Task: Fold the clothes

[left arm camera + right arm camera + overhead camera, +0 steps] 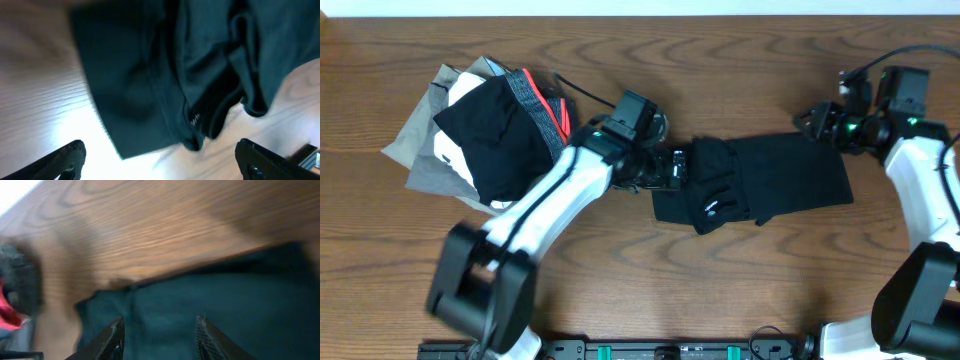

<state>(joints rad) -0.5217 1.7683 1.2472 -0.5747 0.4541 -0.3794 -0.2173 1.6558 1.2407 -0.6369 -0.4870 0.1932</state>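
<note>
The clothes, a black shirt [770, 180], lie folded into a rough rectangle at the table's centre, bunched in thicker folds along the left side, with small white lettering [712, 208] near the front. My left gripper [676, 168] sits at the shirt's left edge. In the left wrist view it [160, 162] is open wide, with the shirt [165, 75] just ahead of the fingertips and bare wood between them. My right gripper [808, 120] is at the shirt's far right corner. In the right wrist view its jaws [159, 332] stand apart above the dark fabric [225, 305], gripping nothing.
A heap of other garments [485, 130], grey, black and white with a red-striped band, lies at the table's left, beside the left arm [550, 195]. The wooden table [720, 60] runs behind the shirt; the right arm [920, 180] stands along the right edge.
</note>
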